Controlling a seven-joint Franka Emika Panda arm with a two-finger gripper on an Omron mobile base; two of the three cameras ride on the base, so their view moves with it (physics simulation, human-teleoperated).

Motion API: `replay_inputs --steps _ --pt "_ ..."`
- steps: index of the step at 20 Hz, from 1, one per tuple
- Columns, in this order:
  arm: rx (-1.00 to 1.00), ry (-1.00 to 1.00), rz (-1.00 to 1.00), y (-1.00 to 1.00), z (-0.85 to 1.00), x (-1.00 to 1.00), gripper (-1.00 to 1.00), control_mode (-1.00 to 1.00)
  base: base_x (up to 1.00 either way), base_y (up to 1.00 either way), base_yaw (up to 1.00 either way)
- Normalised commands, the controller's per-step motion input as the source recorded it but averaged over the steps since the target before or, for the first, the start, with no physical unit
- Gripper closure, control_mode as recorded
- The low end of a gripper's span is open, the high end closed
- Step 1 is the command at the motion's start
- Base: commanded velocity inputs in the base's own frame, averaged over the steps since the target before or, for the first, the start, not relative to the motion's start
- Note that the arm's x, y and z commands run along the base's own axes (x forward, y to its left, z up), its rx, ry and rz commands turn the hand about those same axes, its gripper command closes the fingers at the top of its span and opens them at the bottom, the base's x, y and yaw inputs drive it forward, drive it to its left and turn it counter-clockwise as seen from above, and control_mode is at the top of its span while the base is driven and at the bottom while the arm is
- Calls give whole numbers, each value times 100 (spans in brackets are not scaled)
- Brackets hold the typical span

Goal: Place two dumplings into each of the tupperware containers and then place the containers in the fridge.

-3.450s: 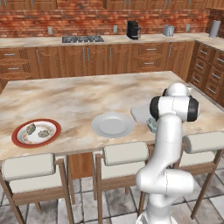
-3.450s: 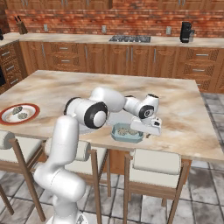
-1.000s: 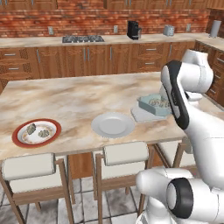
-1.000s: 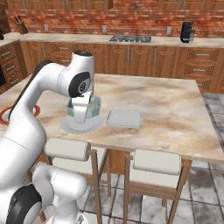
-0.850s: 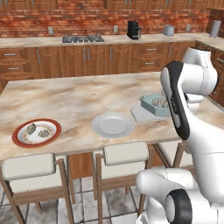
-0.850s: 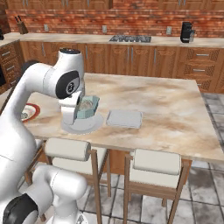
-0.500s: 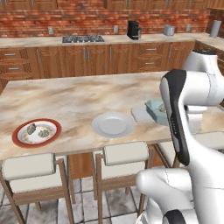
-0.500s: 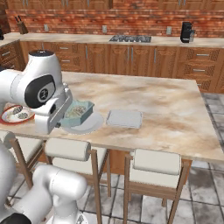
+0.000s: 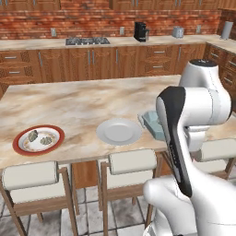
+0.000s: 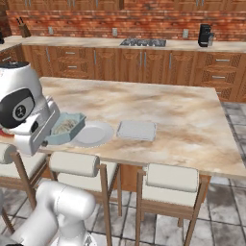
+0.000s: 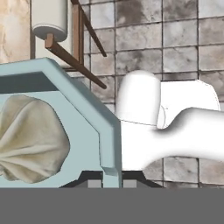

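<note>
My gripper is shut on the rim of the teal tupperware container, which hangs over the island's near edge beside the grey plate. Dumplings lie inside it. In the hand view the container's rim sits between my fingertips, with a beige dumpling filling its left part. The pale tupperware container rests on the counter right of the plate. Two more dumplings lie on the red-rimmed plate. The fridge is out of view.
A round grey plate sits mid-counter. Stools line the island's near edge, and a stool and tiled floor lie below the held tray. The back counter carries a hob and a coffee machine.
The arm has swung with the teal container from over the middle of the island toward its near edge and closer to the base. The grip has stayed shut.
</note>
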Motion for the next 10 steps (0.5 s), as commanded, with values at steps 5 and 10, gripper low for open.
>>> replay_inputs --steps 5,10 --pt "0 0 4 -3 0 -35 100 -100 0 0 0" --pt "0 0 0 -11 0 -15 100 -100 0 0 0"
